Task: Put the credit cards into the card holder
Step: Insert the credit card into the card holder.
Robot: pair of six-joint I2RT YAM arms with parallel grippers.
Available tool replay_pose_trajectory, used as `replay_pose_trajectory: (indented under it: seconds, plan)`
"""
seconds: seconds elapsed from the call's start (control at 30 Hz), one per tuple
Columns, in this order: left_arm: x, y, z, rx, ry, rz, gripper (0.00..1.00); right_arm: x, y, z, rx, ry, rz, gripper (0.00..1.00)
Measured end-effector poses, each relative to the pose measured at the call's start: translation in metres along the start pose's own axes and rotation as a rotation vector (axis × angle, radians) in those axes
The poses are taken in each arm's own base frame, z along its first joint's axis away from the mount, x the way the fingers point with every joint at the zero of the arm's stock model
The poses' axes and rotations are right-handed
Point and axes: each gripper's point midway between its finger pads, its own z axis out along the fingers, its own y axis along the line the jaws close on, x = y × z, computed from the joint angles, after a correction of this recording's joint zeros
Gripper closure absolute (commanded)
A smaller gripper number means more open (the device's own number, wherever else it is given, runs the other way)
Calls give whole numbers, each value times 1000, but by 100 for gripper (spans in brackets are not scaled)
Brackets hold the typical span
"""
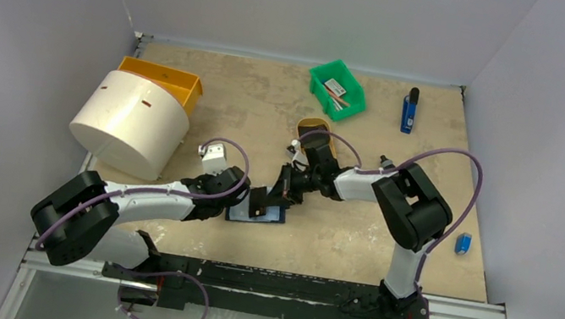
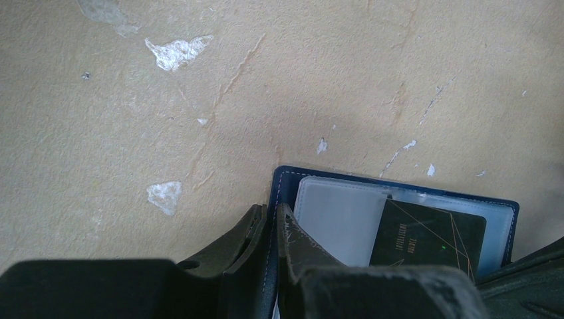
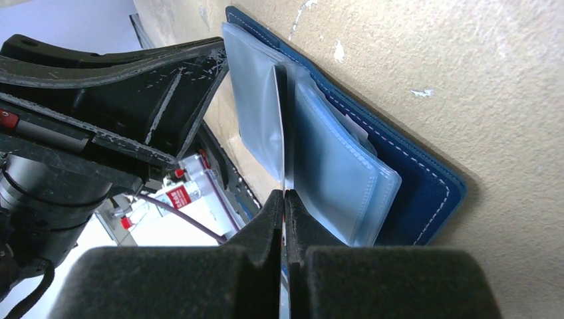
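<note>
Scuffed tan counter [image 1: 351, 247]: left jaws clamp the open card holder [image 3: 425, 183], right jaws pinch a credit card [image 2: 425, 236]. Best slid squarely into the clear sleeve [image 3: 332, 166], holder pinned.

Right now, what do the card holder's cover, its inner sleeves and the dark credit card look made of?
Card holder cover: matte navy leather or imitation, with pale stitching along the edge. Sleeves: soft translucent plastic, slightly glossy, bulging. Credit card: thin stiff plastic probably, dark matte with fine gold lines.
</note>
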Motion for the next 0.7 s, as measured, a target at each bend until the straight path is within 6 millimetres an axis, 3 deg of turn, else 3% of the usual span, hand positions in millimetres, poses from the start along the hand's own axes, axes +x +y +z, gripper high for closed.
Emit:
replay_pose_trajectory:
  seconds: [0.33, 0.7]
  plan:
    - [0, 0, 0, 2, -1, -2, 90, 16, -9, -11, 25, 13, 34, 100]
    - [0, 0, 0, 4, -2, -3, 90, 16, -8, -13, 26, 8, 31, 100]
